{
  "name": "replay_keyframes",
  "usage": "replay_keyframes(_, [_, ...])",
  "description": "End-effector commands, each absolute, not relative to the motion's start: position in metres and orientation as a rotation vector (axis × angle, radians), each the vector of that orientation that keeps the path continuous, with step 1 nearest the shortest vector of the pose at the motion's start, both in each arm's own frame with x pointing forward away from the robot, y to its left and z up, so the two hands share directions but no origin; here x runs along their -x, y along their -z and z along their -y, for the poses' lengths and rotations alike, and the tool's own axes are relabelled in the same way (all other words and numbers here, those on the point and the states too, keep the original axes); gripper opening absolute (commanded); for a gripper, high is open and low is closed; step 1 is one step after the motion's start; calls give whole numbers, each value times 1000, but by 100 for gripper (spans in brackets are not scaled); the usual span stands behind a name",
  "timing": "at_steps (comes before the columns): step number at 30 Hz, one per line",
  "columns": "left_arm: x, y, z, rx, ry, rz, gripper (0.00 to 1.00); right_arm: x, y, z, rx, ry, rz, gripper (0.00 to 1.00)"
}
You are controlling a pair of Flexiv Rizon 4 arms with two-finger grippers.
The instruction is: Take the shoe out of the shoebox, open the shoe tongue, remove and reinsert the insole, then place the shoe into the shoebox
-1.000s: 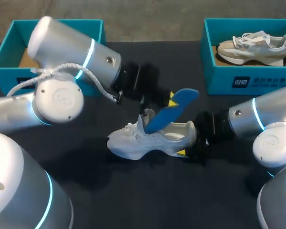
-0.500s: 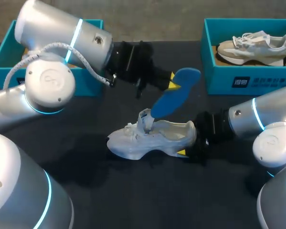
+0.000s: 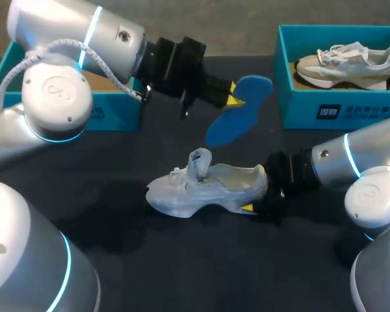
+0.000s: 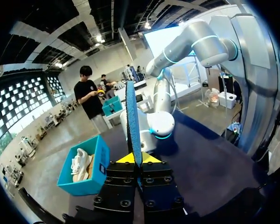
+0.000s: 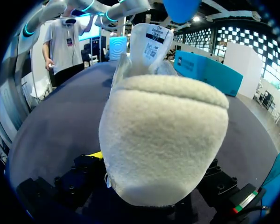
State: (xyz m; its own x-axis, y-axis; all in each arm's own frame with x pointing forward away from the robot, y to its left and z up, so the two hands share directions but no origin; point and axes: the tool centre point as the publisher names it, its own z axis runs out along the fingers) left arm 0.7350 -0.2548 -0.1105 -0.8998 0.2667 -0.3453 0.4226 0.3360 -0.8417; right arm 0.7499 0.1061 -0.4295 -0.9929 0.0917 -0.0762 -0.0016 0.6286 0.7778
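Fingers of left gripper (image 3: 234,97) pressed together on one long edge of blue insole (image 3: 237,114), head view. Insole held in the air above and behind the shoe (image 3: 205,185), lower end near the raised tongue (image 3: 200,161), just clear of it. Right gripper (image 3: 259,194) clamped on the shoe's heel, one yellow tip showing at the heel's near side. Shoe upright on black table (image 3: 182,260), toe pointing away from right gripper. Bare table in front of the shoe and past its toe. Teal shoebox (image 3: 338,110) behind-right of the shoe, well apart, beige shoe (image 3: 344,64) inside. Second shoebox (image 3: 110,116) behind-left of the shoe, partly hidden by left arm (image 3: 84,45).

Left wrist view: insole (image 4: 133,116) edge-on, standing straight out from the shut fingers of left gripper (image 4: 136,161).

Right wrist view: shoe (image 5: 163,135) heel filling right gripper (image 5: 153,161), yellow fingertip (image 5: 95,155) against its side. Tongue (image 5: 151,42) upright, insole (image 5: 179,9) above it, apart.
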Motion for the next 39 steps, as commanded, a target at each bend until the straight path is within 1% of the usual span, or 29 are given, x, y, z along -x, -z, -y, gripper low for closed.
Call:
replay_keyframes(1, [-734, 111, 254, -635, 1609, -2444, 0, -749, 431, -107, -78, -1301, -2738, 0])
replay_keyframes(10, [-734, 111, 254, -635, 1609, -2444, 0, -749, 431, -107, -78, -1301, -2738, 0])
replay_keyframes(18, [-714, 50, 244, -488, 1775, -2495, 0, -749, 431, -107, -78, -1301, -2738, 0])
replay_keyframes(26, [-694, 15, 236, -200, 2127, -2572, 0, -749, 431, -107, -78, -1301, -2738, 0])
replay_keyframes(31, [-687, -3, 235, 97, 2296, -2563, 0, -749, 431, -107, -78, -1301, -2738, 0])
replay_keyframes(34, [-681, -13, 234, 284, 2380, -2555, 0, -749, 431, -107, -78, -1301, -2738, 0])
replay_keyframes(39, [-668, -25, 233, 457, 2430, -2601, 0, -749, 431, -107, -78, -1301, -2738, 0])
